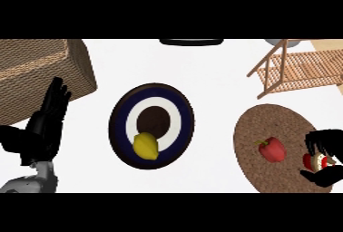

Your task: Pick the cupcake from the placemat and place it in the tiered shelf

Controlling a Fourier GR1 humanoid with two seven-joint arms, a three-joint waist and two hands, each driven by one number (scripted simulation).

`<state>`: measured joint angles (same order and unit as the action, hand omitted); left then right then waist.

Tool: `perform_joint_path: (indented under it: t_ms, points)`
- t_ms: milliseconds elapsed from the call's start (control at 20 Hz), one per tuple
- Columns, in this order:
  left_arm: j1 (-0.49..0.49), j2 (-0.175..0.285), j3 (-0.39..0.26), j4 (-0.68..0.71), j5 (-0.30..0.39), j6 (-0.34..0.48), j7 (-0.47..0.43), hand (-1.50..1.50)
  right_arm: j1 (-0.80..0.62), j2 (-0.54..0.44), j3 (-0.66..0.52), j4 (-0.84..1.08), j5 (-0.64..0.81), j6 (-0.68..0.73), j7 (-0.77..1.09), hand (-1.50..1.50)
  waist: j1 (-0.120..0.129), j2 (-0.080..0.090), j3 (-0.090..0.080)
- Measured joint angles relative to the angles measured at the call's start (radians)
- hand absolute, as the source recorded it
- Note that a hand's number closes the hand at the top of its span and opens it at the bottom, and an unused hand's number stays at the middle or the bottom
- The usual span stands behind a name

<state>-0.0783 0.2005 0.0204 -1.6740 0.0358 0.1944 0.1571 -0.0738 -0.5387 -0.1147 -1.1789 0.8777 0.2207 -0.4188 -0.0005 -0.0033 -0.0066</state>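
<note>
No readable text for you here.
You find no letters, numbers, brands or signs on the dark blue and white round plate (pixel 120 122), the brown woven round placemat (pixel 268 121), the light wooden slatted tiered shelf (pixel 308 68) or the tan woven box (pixel 33 68).

The right hand (pixel 327 139) curls round the cupcake (pixel 316 160) at the placemat (pixel 268 122) edge, beside a red pepper (pixel 272 150).

Left hand (pixel 41 127) rests open (fingers up) at left; right hand (pixel 327 176) curls round the cupcake (pixel 318 160).
</note>
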Motion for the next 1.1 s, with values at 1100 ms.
perform_joint_path:
  t_ms: [1100]
  points:
    - [0.012, -0.008, 0.017, -0.025, -0.009, -0.019, 0.010, 0.00, -0.111, -0.093, -0.560, -0.408, -0.670, 0.367, 0.452, 1.50, -0.006, 0.001, 0.005]
